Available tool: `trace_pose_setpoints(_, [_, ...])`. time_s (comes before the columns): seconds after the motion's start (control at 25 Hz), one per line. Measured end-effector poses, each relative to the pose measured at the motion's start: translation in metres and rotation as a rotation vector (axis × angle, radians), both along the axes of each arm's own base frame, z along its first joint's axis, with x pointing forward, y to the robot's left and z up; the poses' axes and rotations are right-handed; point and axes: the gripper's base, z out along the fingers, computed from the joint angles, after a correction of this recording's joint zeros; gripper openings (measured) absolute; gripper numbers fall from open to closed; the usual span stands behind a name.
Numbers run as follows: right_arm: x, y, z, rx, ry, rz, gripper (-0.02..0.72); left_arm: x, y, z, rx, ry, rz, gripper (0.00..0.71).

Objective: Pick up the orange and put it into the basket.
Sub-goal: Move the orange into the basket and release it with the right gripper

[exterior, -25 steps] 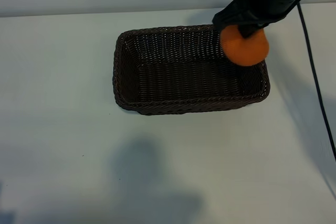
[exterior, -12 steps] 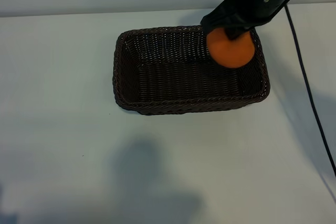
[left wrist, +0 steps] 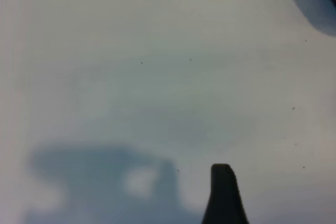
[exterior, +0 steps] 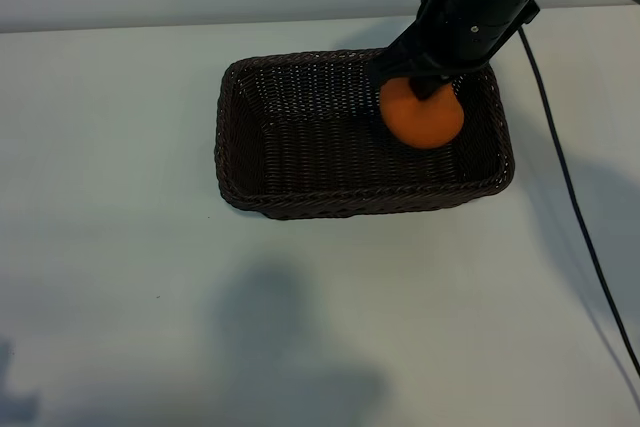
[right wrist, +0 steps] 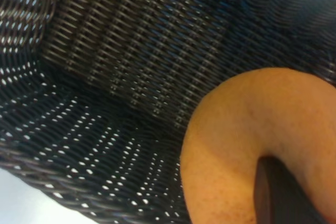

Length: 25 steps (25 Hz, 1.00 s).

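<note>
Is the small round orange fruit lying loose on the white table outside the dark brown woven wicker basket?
No, the orange fruit is gripped by the right hand over the wicker basket's inside.

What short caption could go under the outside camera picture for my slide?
Right gripper holds the orange inside the right end of the basket.

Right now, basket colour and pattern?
Dark brown woven wicker basket; the weave shows best in the right wrist view.
</note>
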Motion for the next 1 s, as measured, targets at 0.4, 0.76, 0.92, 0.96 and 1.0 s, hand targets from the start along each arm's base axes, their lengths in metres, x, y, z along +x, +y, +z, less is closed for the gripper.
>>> trace_pose_setpoints(0.4, [0.002, 0.001, 0.0, 0.013, -0.019, 0.004, 0.089, 0.0, 0.0, -0.002, -0.065, 0.01, 0.052, 0.512])
trace_pose_setpoints(0.76, [0.002, 0.001, 0.0, 0.014, -0.022, 0.005, 0.089, -0.01, 0.003, -0.003, -0.082, -0.038, 0.074, 0.512])
trace_pose_setpoints(0.92, [0.002, 0.002, 0.001, 0.021, -0.028, 0.017, 0.087, -0.011, 0.002, -0.003, -0.081, -0.042, 0.144, 0.512])
trace_pose_setpoints(0.96, [0.002, 0.003, 0.001, 0.027, -0.032, 0.022, 0.087, -0.011, 0.001, -0.003, -0.08, -0.043, 0.168, 0.512])
trace_pose_setpoints(1.0, [0.003, 0.004, 0.001, 0.034, -0.04, 0.026, 0.087, -0.012, 0.001, -0.003, -0.08, -0.044, 0.192, 0.511])
